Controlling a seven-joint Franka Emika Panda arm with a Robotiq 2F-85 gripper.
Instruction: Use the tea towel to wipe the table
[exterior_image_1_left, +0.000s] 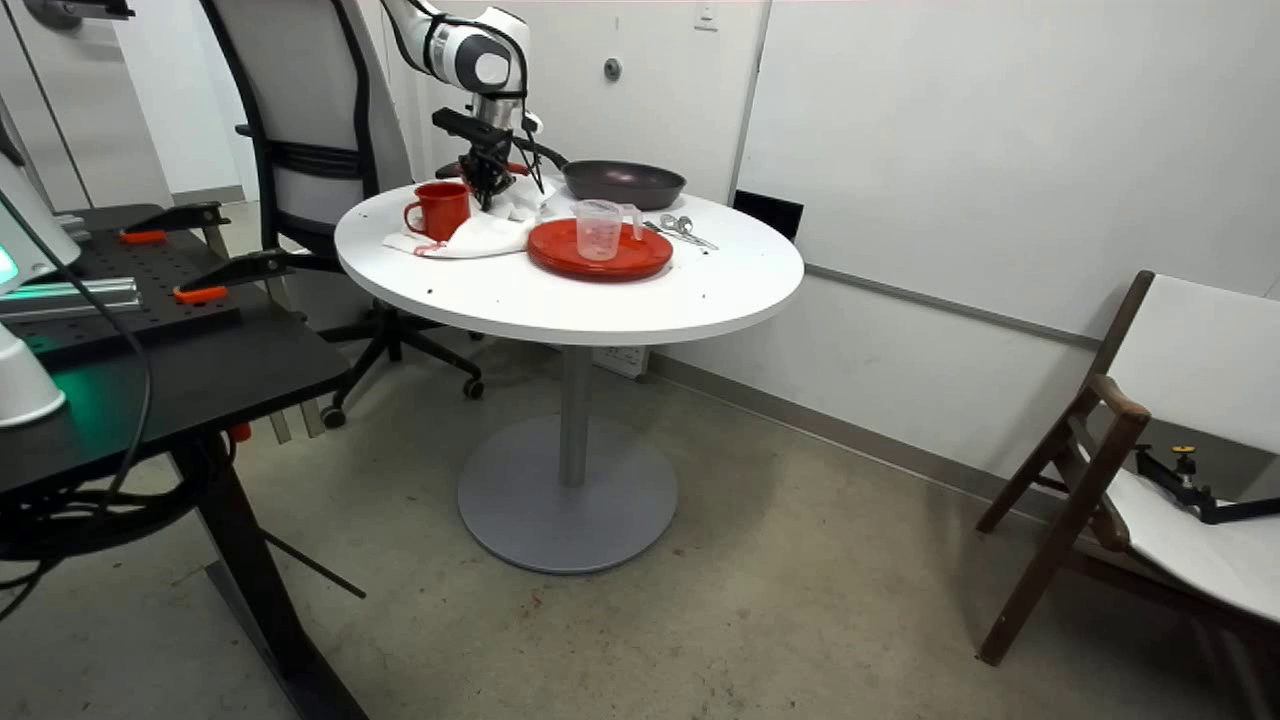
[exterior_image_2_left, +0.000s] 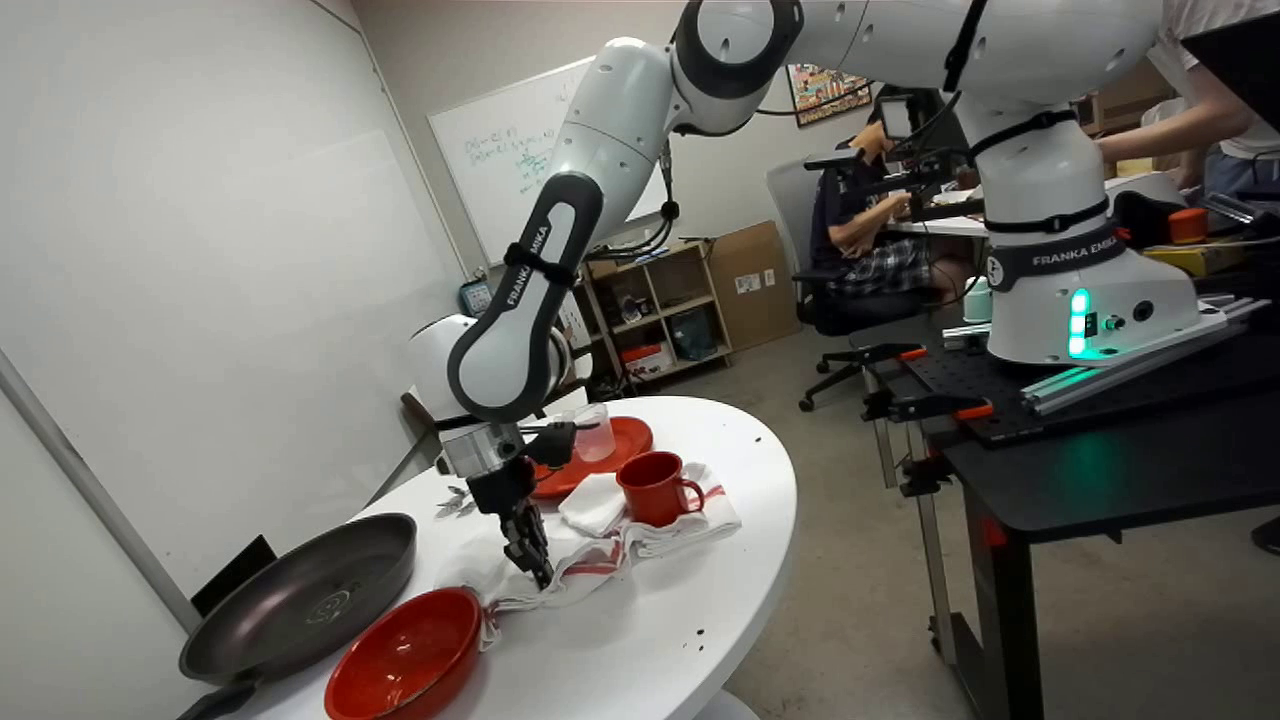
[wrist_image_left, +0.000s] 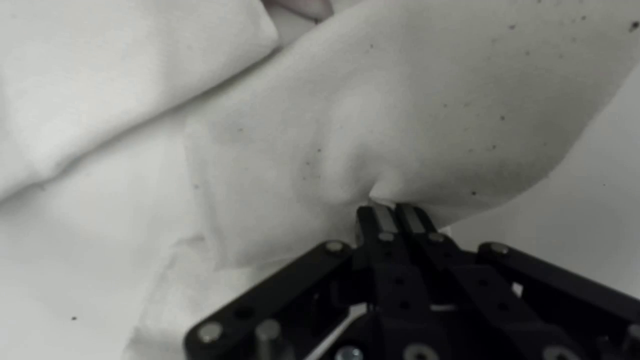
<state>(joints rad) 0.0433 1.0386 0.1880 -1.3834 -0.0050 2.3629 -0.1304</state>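
Wrist view | black fingers (wrist_image_left: 370, 227) clamped on white cloth tea towel (wrist_image_left: 280, 165) | likely light, limp | best gripped bunched, clear of red cylindrical mug (exterior_image_2_left: 652, 490) in both exterior views

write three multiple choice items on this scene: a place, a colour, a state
1. What is the clear cup standing on?
a) the floor
b) a red plate
c) the pan

2. What colour is the bowl?
a) blue
b) yellow
c) red

3. How is the gripper?
a) shut on the tea towel
b) wide open
c) holding the mug

1 b: its base rests on the plate.
2 c: it shows red inside and out.
3 a: a fold is pinched between the fingertips in the wrist view.
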